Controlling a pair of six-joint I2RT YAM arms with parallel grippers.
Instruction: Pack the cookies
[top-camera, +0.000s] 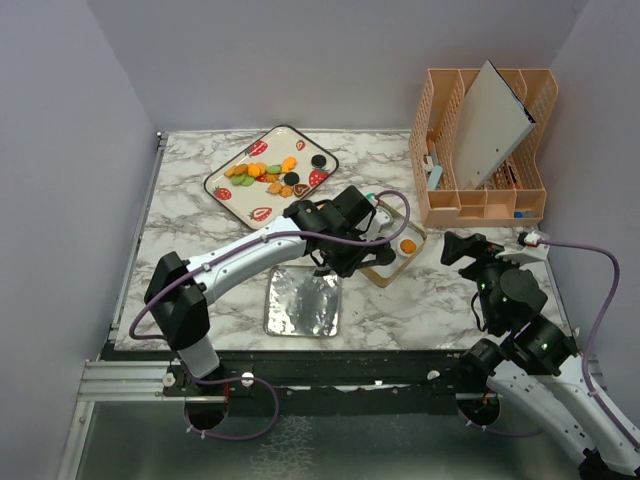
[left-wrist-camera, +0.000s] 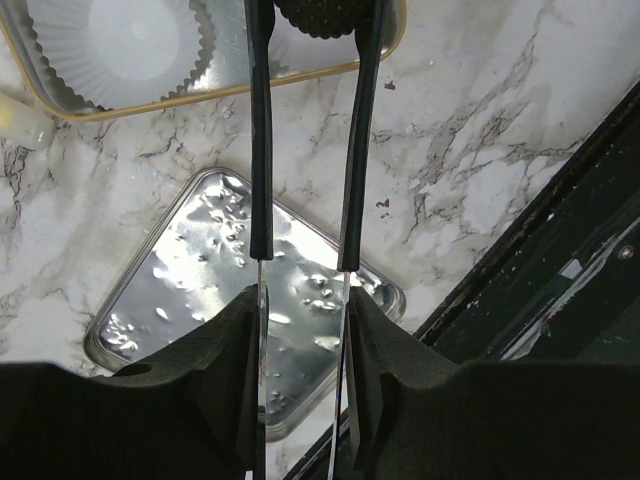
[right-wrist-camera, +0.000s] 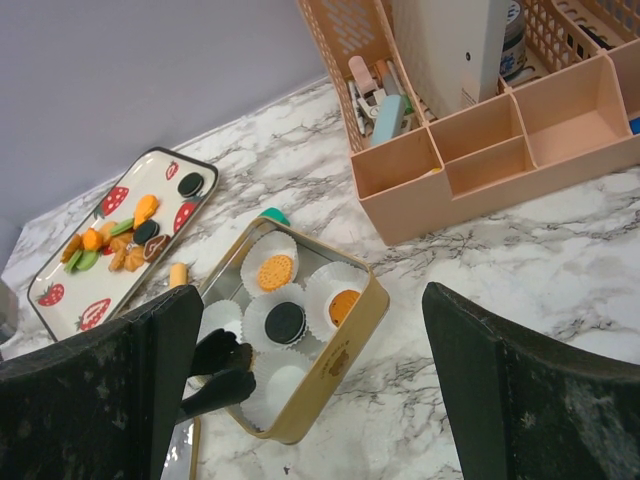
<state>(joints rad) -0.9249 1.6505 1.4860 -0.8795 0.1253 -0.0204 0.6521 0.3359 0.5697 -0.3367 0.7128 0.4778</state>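
Several cookies (top-camera: 270, 172) lie on the strawberry-print tray (top-camera: 232, 200), which also shows in the right wrist view (right-wrist-camera: 60, 300). A gold tin (right-wrist-camera: 330, 375) holds white paper cups. In three of them sit a tan cookie (right-wrist-camera: 275, 270), a black cookie (right-wrist-camera: 286, 321) and an orange cookie (right-wrist-camera: 344, 303). My left gripper (left-wrist-camera: 303, 310) is shut on metal tongs (left-wrist-camera: 350, 150). The black tong tips (right-wrist-camera: 215, 365) hover over the tin's near-left cups. I cannot tell if they hold a cookie. My right gripper (right-wrist-camera: 312, 292) is open and empty, right of the tin (top-camera: 385, 272).
The tin's silver lid (top-camera: 302, 303) lies flat near the table's front edge, under my left wrist (left-wrist-camera: 200, 280). A peach desk organizer (top-camera: 480, 150) stands at the back right. A small tan cylinder (right-wrist-camera: 178, 272) and a green item (right-wrist-camera: 272, 215) lie beside the tin.
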